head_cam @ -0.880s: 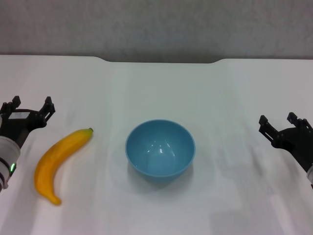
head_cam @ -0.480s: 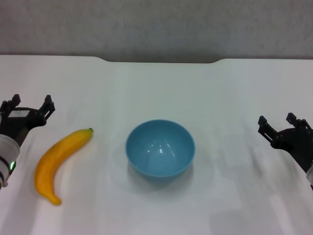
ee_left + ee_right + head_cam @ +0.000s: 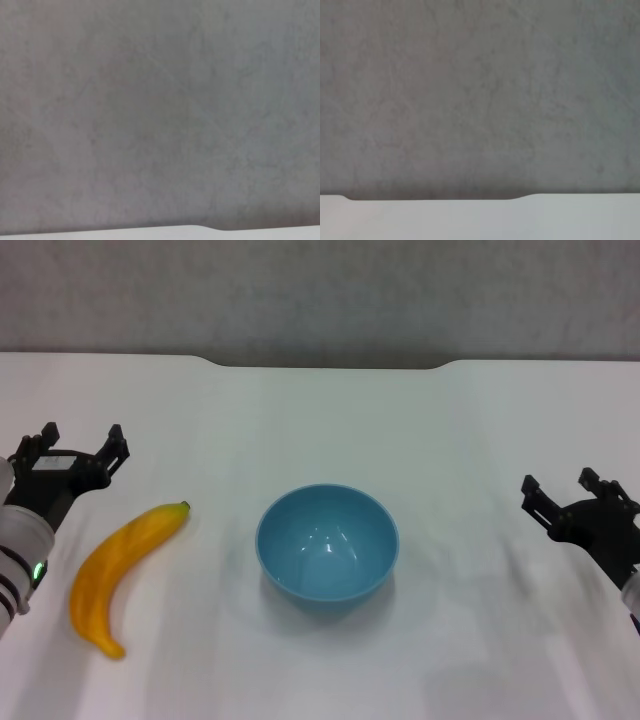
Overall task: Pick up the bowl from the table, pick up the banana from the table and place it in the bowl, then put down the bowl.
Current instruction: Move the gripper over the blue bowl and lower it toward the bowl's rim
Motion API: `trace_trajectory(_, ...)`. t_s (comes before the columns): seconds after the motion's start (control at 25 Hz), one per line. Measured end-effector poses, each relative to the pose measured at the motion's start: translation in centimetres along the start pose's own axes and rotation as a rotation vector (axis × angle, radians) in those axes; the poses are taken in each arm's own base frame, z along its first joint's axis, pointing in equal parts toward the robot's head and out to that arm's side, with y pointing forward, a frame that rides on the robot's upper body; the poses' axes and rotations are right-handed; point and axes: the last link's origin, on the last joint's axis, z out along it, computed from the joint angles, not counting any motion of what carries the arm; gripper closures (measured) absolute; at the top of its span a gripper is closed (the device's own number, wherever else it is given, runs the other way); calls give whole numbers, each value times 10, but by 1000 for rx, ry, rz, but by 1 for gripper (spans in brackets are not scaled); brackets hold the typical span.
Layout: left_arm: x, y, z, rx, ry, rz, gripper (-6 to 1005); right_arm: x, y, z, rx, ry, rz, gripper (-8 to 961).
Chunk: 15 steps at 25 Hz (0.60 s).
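The light-blue bowl [image 3: 328, 545] stands upright and empty in the middle of the white table [image 3: 320, 410]. The yellow-orange banana [image 3: 117, 568] lies to its left, stem tip towards the bowl. My left gripper [image 3: 82, 445] is open and empty at the far left, just beyond the banana and apart from it. My right gripper [image 3: 568, 490] is open and empty at the far right, well away from the bowl. Both wrist views show only the grey wall and the table's far edge [image 3: 480, 200].
The grey wall [image 3: 320, 295] rises behind the table's notched far edge [image 3: 330, 365]. Nothing else lies on the table.
My left gripper has moved right and slightly away from me, closer to the banana's stem end. My right gripper has edged a little left. Bowl and banana have not moved.
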Motion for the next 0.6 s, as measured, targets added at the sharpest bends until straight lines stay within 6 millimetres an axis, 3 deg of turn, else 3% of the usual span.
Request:
trace_trajectory(0.24, -6, -7, -5, 10, -28, 6, 166, -12, 12, 25, -90, 57, -30, 100)
trace_trajectory(0.44, -9, -6, -4, 2, -51, 14, 168, -47, 18, 61, -251, 109, -77, 106)
trace_trajectory(0.6, -12, -4, -4, -6, -66, 29, 170, -64, 26, 76, -320, 128, -113, 106)
